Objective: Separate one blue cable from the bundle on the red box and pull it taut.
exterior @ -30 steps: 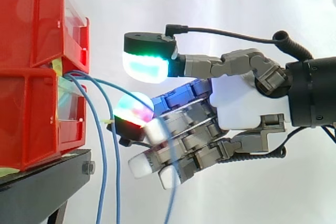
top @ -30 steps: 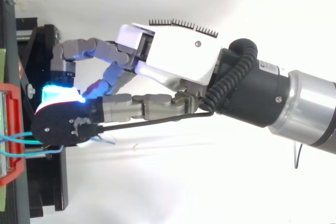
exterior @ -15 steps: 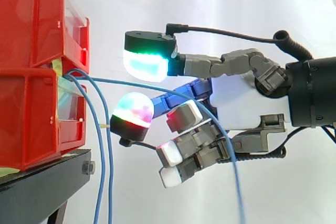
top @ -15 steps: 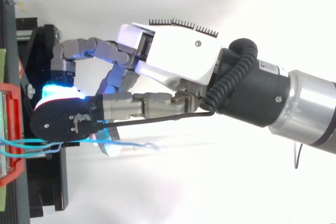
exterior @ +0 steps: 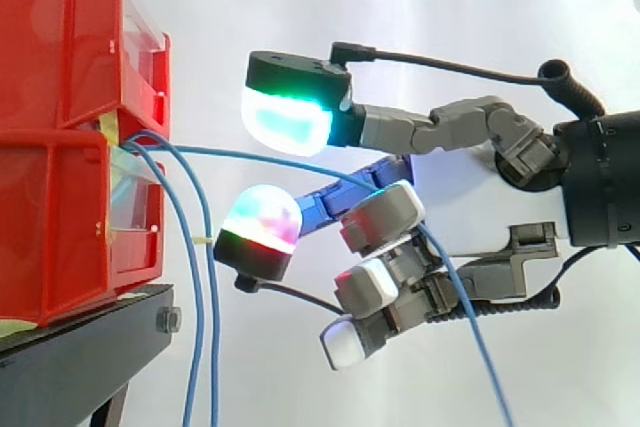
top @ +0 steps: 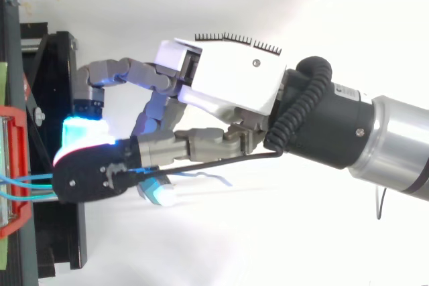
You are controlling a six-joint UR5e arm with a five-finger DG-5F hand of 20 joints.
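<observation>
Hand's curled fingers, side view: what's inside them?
One blue cable from the red box passes into the curled fingers of the hand and drops out below. The fingers cover where it is gripped. Two other blue strands hang by the box.

Stacked red plastic bins point(exterior: 60, 177) on a black metal stand point(exterior: 90, 332) block the hand's point(exterior: 470, 197) nine o'clock, a thin blue cable point(exterior: 270, 156) crosses the gap, twelve o'clock lies open.

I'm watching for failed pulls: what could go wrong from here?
The blue cable leaves the red box and only hooks past curled fingers of the robot hand, tail hanging free, so it might slip through rather than tighten. Two other cables hang from the same spot and could get dragged along.
</observation>
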